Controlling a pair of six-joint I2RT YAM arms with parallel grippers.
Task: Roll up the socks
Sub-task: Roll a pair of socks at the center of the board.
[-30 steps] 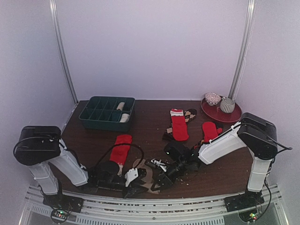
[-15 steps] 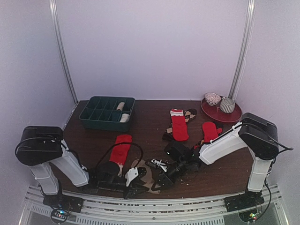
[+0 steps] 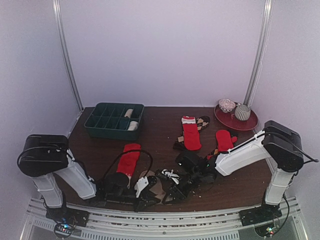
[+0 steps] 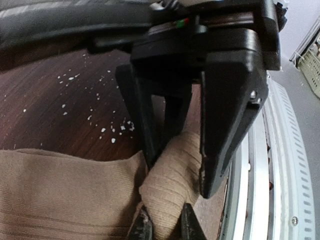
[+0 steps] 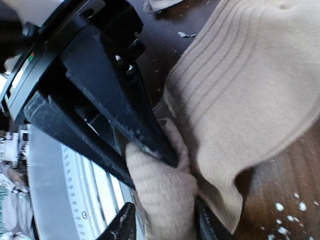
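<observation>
The right arm has swung its white part a bit farther out from the tan sock than a second ago. The left arm has hardly moved.

Both sets of fingers meet at the tan sock's near end, which is bunched up into a fat lump. The left fingers are almost closed and pinch that lump. The right fingers are a little wider apart and squeeze the same lump from the other side.

The tan sock is soft and knitted, with thin ribs running along it. Away from the lump it lies flat on the counter. The counter is dark brown wood, and small white crumbs are sprinkled just beside the tan sock. A long red sock lies flat just behind the tan sock. A brown diamond sock lies much farther back from the tan sock.
</observation>
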